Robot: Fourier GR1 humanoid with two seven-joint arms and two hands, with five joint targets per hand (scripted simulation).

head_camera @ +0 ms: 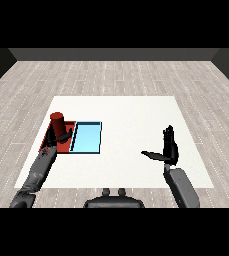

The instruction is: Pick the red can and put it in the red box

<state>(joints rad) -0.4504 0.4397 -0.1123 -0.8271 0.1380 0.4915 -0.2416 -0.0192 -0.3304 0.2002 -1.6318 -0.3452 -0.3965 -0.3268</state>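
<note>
The red can (58,125) stands upright over the red tray (64,145) at the table's left side. My left hand (56,140) reaches in from the lower left and is curled round the can's lower part. The tray is partly hidden behind the can and the hand. My right hand (169,148) hovers over the right half of the table, far from the can, open with straight fingers pointing up and the thumb stretched out to the left.
A light blue tray (87,137) lies right beside the red tray, touching its right side. The white table (131,115) ends close to the left of the red tray. Wooden floor surrounds the table.
</note>
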